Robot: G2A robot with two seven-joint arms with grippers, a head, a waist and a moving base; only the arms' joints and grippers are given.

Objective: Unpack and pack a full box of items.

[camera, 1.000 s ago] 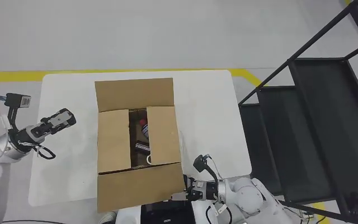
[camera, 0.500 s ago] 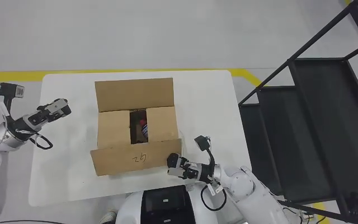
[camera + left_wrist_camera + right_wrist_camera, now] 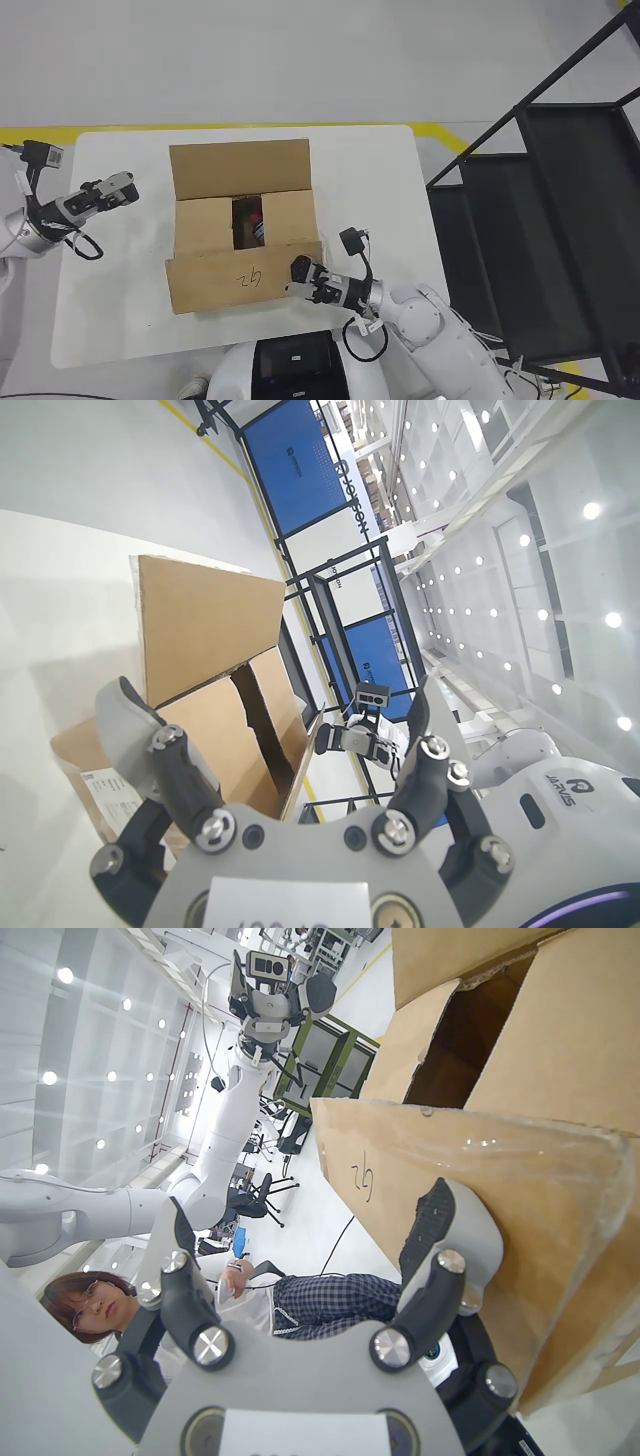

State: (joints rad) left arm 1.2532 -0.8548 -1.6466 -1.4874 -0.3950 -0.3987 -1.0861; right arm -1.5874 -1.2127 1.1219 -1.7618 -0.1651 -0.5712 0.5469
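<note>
A cardboard box [image 3: 240,165] stands mid-table with its far flap laid back and both side flaps folded in. Dark items and a red-capped one [image 3: 256,224] show through the gap between them. The near flap [image 3: 240,280], marked with handwriting, stands raised. My right gripper [image 3: 300,283] is at that flap's right end, open, with one finger [image 3: 450,1208] against the flap's outer face [image 3: 500,1163]. My left gripper [image 3: 125,188] hangs open and empty over the table, left of the box [image 3: 210,610].
The white table [image 3: 370,180] has bare room left and right of the box. A black metal stair frame [image 3: 540,200] stands just past the table's right edge. A yellow line [image 3: 450,135] runs on the floor behind.
The near flap, lying flat outward a second ago, now stands raised. My right gripper has moved in from the table's front edge up against it. The left gripper shifted slightly.
</note>
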